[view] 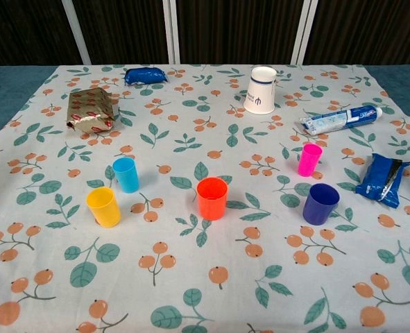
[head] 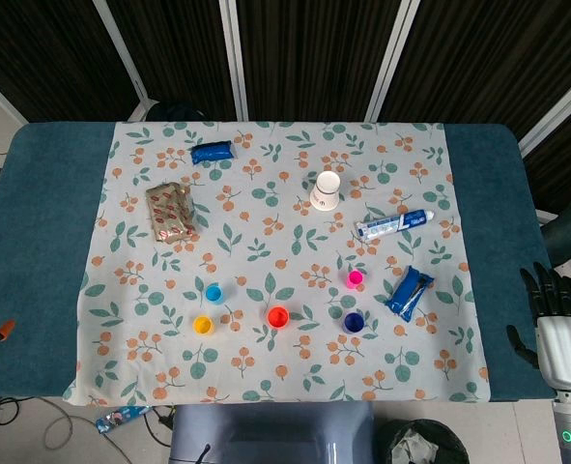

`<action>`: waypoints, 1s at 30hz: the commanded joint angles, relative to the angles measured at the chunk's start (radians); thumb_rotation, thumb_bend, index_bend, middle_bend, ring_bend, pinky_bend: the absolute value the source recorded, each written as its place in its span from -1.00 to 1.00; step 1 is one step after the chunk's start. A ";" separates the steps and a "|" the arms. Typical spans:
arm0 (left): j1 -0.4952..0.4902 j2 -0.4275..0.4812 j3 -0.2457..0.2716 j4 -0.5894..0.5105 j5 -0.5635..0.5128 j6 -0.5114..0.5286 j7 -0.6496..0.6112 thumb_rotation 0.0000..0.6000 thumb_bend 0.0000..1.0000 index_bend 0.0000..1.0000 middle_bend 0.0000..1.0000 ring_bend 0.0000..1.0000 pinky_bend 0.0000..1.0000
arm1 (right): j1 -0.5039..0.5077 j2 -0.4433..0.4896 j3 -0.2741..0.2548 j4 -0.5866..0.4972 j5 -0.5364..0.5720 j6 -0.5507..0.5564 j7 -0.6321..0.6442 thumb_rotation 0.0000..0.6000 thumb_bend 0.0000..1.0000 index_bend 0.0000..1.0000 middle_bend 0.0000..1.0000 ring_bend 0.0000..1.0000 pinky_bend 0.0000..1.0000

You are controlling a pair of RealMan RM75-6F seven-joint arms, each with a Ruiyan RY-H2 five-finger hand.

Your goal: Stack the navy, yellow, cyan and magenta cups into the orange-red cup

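Observation:
The orange-red cup [head: 277, 317] [view: 212, 198] stands upright near the table's front centre. To its left are the yellow cup [head: 202, 325] [view: 104, 206] and, just behind that, the cyan cup [head: 214, 292] [view: 126, 174]. On the other side stand the navy cup [head: 354, 322] [view: 320, 203] and, farther back, the magenta cup [head: 355, 278] [view: 309, 159]. My right hand [head: 553, 307] hangs off the table's right edge with its fingers spread and nothing in it. Only a fingertip of my left hand shows.
A white paper cup [head: 326, 189] lies upside down at the back centre. A toothpaste tube [head: 393, 224] and a blue packet [head: 409, 292] lie at the right, a brown patterned packet [head: 172, 212] and a blue pouch [head: 213, 152] at the back left.

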 commanded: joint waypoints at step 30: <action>0.003 0.007 0.000 0.000 0.015 0.006 -0.034 1.00 -0.85 -0.92 -1.00 -1.00 -1.00 | -0.006 0.007 0.009 -0.027 0.031 -0.012 0.017 1.00 -0.22 -1.00 -1.00 -0.95 -0.81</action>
